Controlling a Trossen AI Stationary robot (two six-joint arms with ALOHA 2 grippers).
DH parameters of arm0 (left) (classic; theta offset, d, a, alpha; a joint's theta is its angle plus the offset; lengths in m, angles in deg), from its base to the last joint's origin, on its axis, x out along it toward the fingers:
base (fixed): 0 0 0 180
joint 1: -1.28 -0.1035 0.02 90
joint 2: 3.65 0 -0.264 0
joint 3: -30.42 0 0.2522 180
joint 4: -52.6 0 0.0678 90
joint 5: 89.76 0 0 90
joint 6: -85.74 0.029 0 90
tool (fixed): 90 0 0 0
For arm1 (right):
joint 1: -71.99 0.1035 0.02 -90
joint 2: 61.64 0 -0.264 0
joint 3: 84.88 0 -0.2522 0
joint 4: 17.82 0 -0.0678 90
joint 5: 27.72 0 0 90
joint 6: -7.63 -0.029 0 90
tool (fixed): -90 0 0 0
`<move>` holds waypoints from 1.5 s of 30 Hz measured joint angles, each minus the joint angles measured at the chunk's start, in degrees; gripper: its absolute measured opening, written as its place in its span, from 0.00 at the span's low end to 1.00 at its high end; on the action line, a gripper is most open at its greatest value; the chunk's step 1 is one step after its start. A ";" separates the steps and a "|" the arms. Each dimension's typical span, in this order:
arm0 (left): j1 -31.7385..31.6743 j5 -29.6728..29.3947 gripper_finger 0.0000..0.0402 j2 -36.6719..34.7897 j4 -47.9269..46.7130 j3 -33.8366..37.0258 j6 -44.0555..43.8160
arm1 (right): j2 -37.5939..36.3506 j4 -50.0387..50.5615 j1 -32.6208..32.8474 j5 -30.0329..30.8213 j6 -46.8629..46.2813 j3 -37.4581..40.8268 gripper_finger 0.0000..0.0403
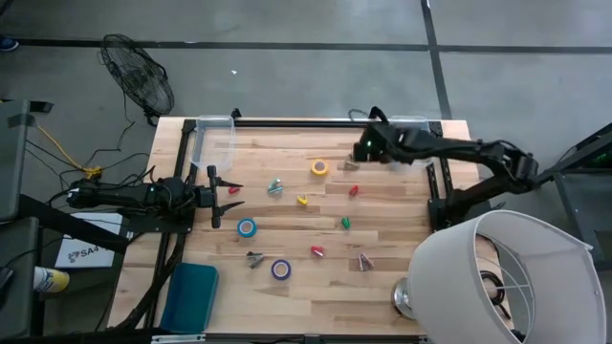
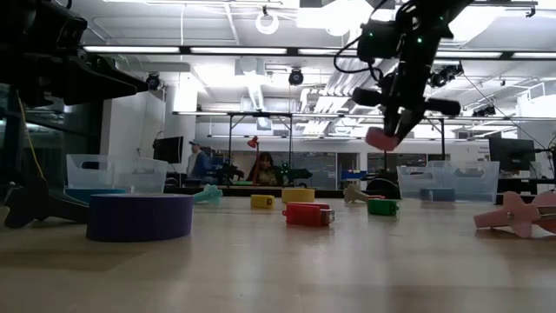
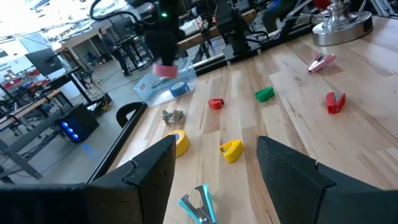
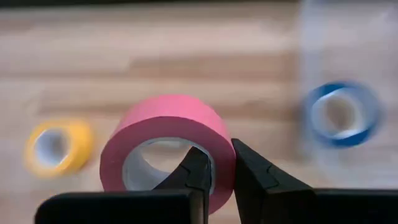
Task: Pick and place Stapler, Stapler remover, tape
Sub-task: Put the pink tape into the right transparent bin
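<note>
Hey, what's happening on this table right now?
The right gripper has pinched the wall of the pink tape roll and holds it in the air near the table's far edge, close to the clear bin. The left gripper waits open at the left side. The yellow, blue and purple rolls lie on the wooden table.

In the high view the pink tape was hidden under the right claw (image 1: pixel 366 147) at upper centre. In the right wrist view the blue tape (image 4: pixel 339 114) at right was blurred, and the claw's base was cut off by the bottom edge.
</note>
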 joint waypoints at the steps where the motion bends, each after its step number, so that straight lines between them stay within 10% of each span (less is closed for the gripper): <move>1: 0.01 0.00 0.55 0.00 0.00 -0.02 0.00 | 0.00 1.55 -1.11 1.32 0.27 -0.90 0.08; 17: 0.00 -0.02 0.55 0.00 0.00 -0.02 0.01 | 2.22 9.20 -13.07 11.28 -12.71 -1.78 0.10; 45: 0.00 0.00 0.55 -0.02 0.00 -0.01 0.00 | 13.66 4.79 -21.94 5.62 -32.19 -1.76 0.17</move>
